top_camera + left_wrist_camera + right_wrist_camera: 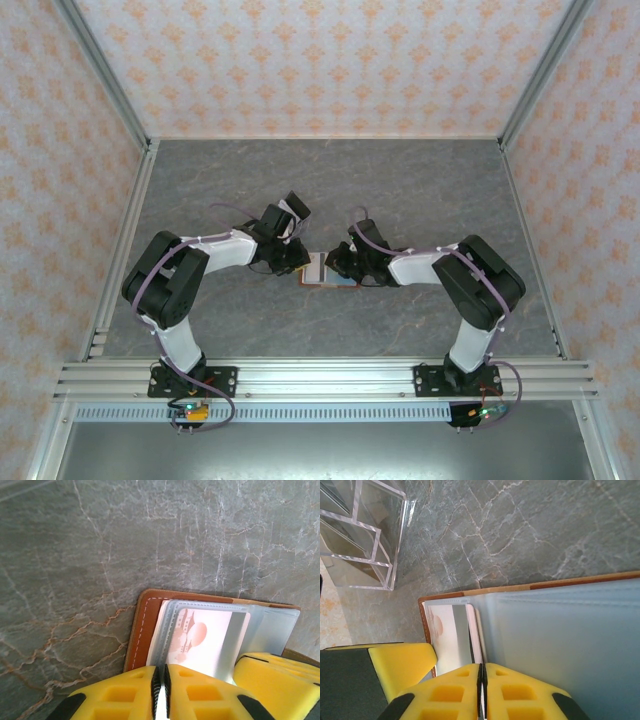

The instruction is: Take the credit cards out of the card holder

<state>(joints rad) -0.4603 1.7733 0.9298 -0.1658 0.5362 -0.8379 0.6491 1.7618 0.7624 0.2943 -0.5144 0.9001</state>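
The card holder (322,270) lies open on the grey table between my two grippers, its brown stitched leather rim (142,625) framing pale clear sleeves. A card with a pink picture (205,635) sits inside a sleeve. My left gripper (161,690) is shut on the holder's near edge, a pale sliver showing between its pads. My right gripper (481,692) is slightly open beside a blue-grey sleeve leaf (560,645) that lies flat in the holder (445,596); the card (442,635) lies just left of it. From above, the left gripper (303,266) and right gripper (339,266) meet at the holder.
A clear acrylic box (360,535) stands on the table beyond the holder in the right wrist view. The other arm's yellow finger (280,677) crowds the holder's right side. Patterned walls and metal rails (320,375) bound the table.
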